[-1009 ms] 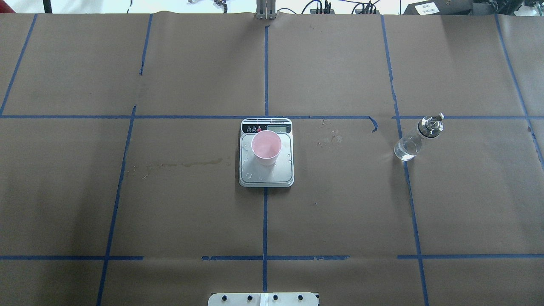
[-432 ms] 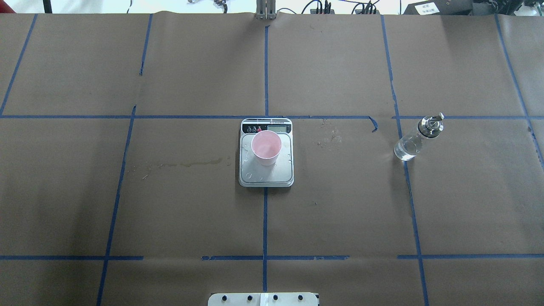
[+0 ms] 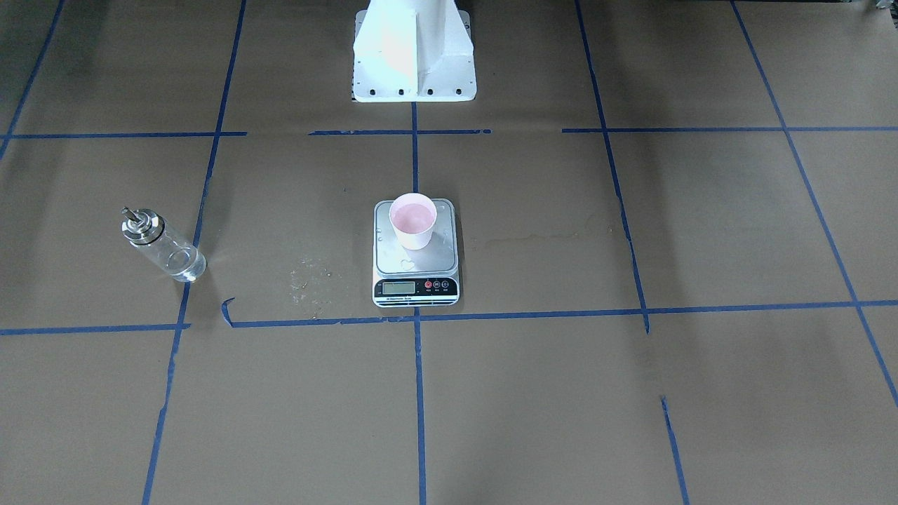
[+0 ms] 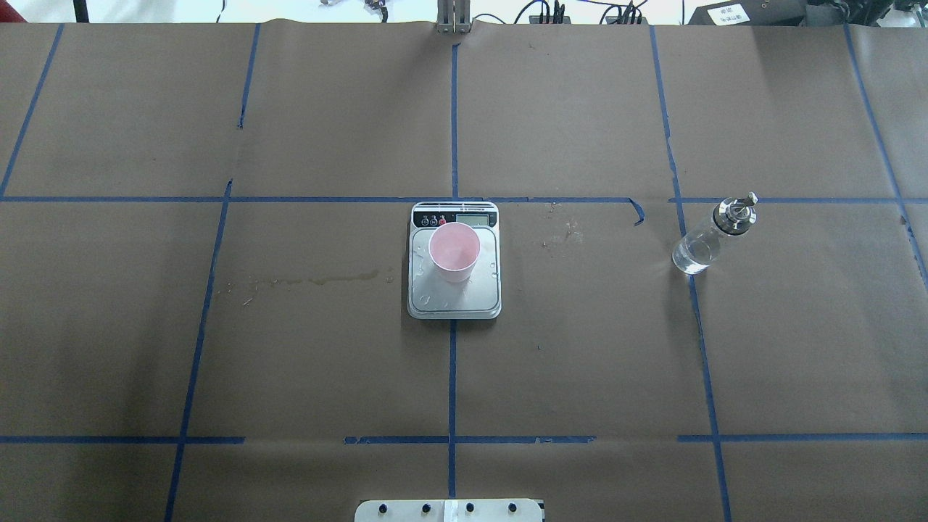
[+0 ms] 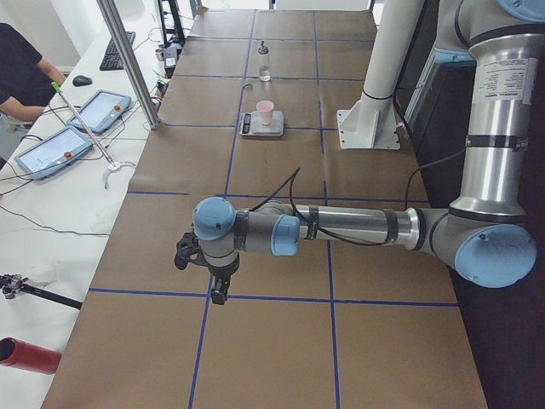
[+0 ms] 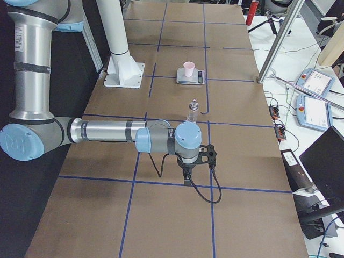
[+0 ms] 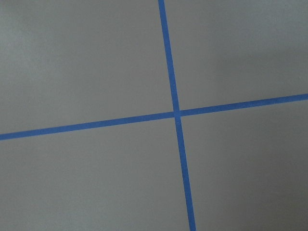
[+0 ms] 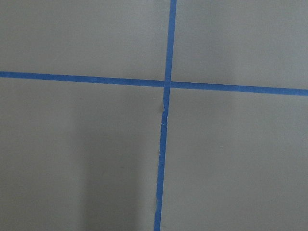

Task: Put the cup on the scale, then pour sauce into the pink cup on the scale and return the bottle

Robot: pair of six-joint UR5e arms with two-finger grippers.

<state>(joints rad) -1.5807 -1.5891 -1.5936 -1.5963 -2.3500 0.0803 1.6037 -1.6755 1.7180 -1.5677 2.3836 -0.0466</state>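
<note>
The brown paper-covered tabletop (image 4: 580, 362), gridded with blue tape, carries the task's things in 1 line across its middle. The 2 grey and blue arms reach low over its opposite ends. The right arm (image 6: 107, 130) is at the robot's right end and the left arm (image 5: 341, 226) at the left end.

The right tool (image 6: 186, 177) and the left tool (image 5: 216, 292) both point down at bare paper. They show only in the side cameras, so I cannot tell how far either is open. Neither is near any of the task's things.

The flat rectangular silver scale (image 4: 454, 299) sits at the centre. The small clear glass bottle (image 4: 703, 243) with a shiny metal pourer top stands upright, its long axis vertical. It is well apart from the scale on the robot's right, between the scale and the right tool. The right arm is therefore much the nearer, and any reach for the bottle is likely its job.

The small pale pink tapered cup (image 4: 454, 250) stands upright on the scale's platform. I cannot tell whether it holds any sauce. A few clear droplets (image 4: 426, 298) lie on the platform beside it.
</note>
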